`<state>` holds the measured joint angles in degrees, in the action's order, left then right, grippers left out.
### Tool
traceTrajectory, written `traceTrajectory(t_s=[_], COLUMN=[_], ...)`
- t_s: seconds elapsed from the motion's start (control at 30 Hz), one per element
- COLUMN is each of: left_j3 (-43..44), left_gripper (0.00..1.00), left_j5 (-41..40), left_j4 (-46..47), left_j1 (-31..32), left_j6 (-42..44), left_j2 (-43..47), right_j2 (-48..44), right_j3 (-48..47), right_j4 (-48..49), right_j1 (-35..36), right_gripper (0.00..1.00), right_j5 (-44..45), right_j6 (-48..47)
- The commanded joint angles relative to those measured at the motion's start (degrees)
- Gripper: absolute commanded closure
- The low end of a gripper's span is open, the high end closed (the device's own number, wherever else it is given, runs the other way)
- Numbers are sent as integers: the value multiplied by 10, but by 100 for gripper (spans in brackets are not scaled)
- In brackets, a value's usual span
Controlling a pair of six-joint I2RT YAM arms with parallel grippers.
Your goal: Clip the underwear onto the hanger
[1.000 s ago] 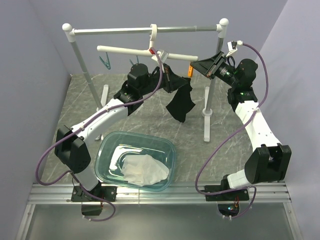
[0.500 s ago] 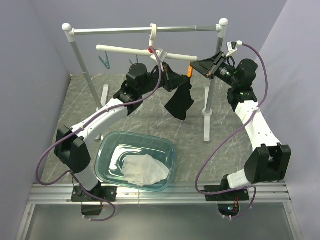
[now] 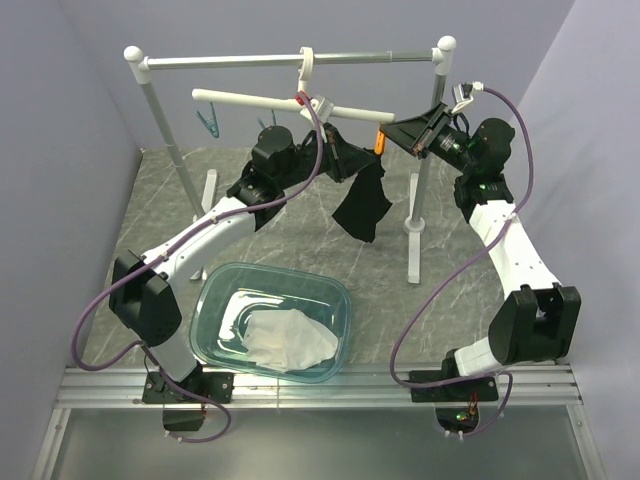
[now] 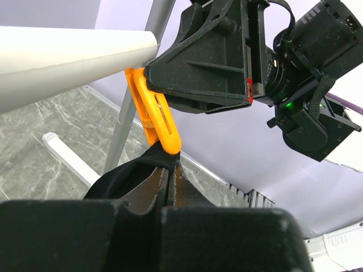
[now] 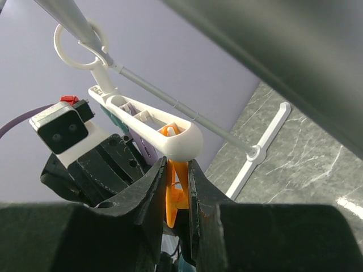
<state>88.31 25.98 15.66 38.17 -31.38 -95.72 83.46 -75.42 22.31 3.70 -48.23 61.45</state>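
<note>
Pinching the underwear (image 3: 362,208) by its upper edge in the left end effector (image 3: 347,158), fingers (image 4: 148,192) pressed together on the black fabric. Held up just under the right end of the hanger (image 3: 250,100), with the rest of the garment drooping free above the table (image 3: 150,205).

From the left wrist view: meeting the top fold of the fabric with the lower tip of the orange peg (image 4: 154,116), or very nearly so. Cannot tell whether bitten by it.

Squeezing that peg from both sides with the right end effector (image 3: 389,130), fingers (image 5: 152,198) narrowly apart with only the orange plastic between them.

Hooked over the top bar of the rack (image 3: 230,61), with the right end sitting lower in the top view. Also carrying a teal peg (image 3: 210,123) near the left end and a purple peg (image 5: 136,130) nearer the middle.

Set on the near part of the table: a clear tub (image 3: 205,300) with a white cloth (image 3: 290,340) in it.
</note>
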Motion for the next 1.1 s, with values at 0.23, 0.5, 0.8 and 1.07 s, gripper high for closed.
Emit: traceTrajectory(t_s=[0.23, 0.5, 0.8, 1.07], left_j3=[27, 34, 31, 38], left_gripper=[100, 100, 100, 100], left_j5=[6, -1, 7, 9], left_j4=[39, 46, 59, 62], left_j1=[-2, -6, -7, -8], left_j6=[-5, -15, -20, -18], left_j2=[-8, -11, -11, -16], right_j2=[-1, -4, -3, -3], right_j3=[-7, -8, -9, -13], right_j4=[53, 57, 53, 49], right_j1=[-3, -3, -4, -2], right_gripper=[92, 95, 88, 67], right_j5=[-24, -20, -22, -22], right_j6=[31, 31, 30, 31])
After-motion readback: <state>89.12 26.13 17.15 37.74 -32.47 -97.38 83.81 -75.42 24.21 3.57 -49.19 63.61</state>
